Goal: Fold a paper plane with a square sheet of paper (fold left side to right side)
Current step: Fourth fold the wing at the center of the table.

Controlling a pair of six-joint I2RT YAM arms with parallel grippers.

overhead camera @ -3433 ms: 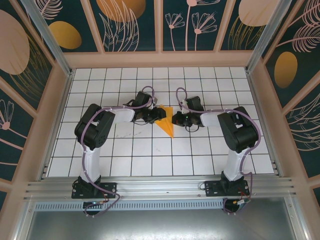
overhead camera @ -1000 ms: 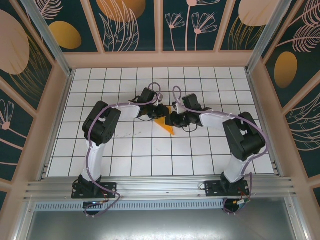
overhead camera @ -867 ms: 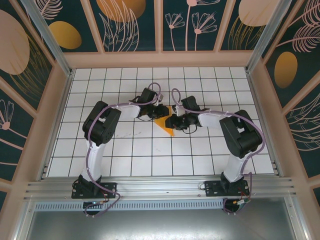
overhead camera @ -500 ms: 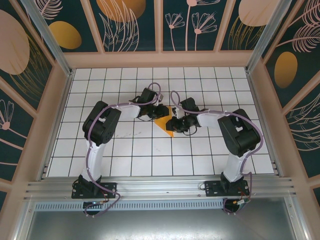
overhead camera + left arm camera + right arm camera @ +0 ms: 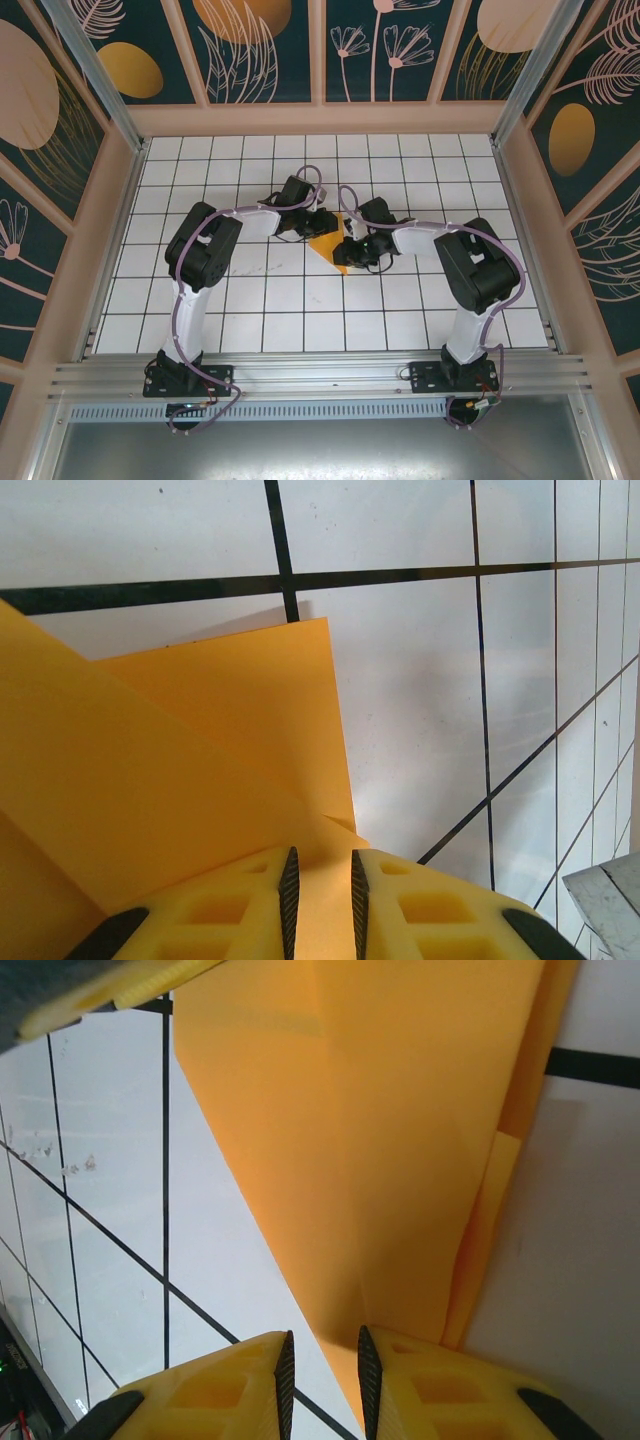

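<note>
At mid-table, between both arms: paper plane (image 5: 331, 250) lying folded on the white grid tiles (image 5: 300, 300), right gripper (image 5: 322, 1360) and left gripper (image 5: 320, 880) each partly open over its layers. Risking, by judgement, tearing or skewing the crease if pulling apart unevenly.

Both arms reach inward; left fingers (image 5: 290, 905), right fingers (image 5: 285, 1380) partly open

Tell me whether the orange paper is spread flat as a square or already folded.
Folded. The paper is a pointed wedge between both grippers, and the left wrist view shows overlapping layers with creased edges.
</note>
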